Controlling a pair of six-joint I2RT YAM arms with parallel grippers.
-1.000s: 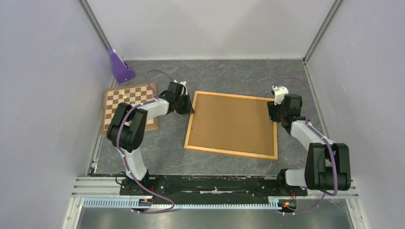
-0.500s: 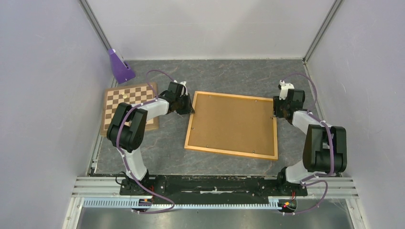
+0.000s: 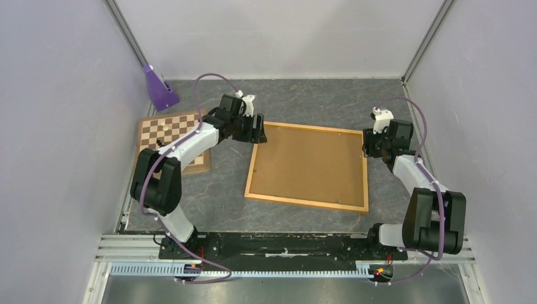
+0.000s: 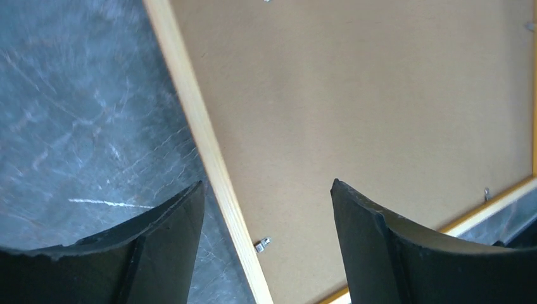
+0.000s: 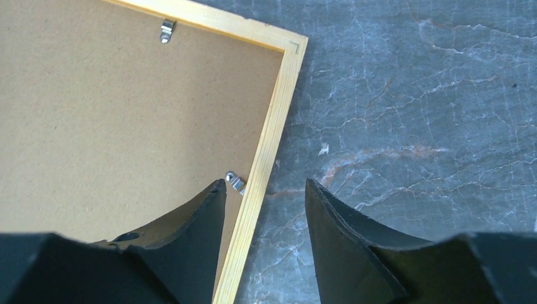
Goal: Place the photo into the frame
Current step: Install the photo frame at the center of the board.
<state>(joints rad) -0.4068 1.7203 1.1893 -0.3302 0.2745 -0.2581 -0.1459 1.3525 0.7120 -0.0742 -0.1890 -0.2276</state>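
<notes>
The frame (image 3: 308, 166) lies back side up in the middle of the table, its brown fibreboard back inside light wooden rails. The photo is hidden. My left gripper (image 3: 258, 130) hovers over the frame's far left corner, open. In the left wrist view its jaws (image 4: 266, 183) stand wide apart above the left rail (image 4: 209, 152) and a small clip (image 4: 261, 244). My right gripper (image 3: 366, 144) is at the far right corner, open. In the right wrist view its jaws (image 5: 265, 182) straddle the right rail (image 5: 266, 152) beside a clip (image 5: 234, 182) without pinching it.
A brown-and-white chessboard (image 3: 171, 136) lies left of the frame, partly under my left arm. A purple block (image 3: 159, 88) stands at the back left corner. Walls close the table in on the left, back and right.
My left gripper has opened and risen over the frame's far left corner. The right gripper has shifted slightly along the right rail. The frame has not moved.
</notes>
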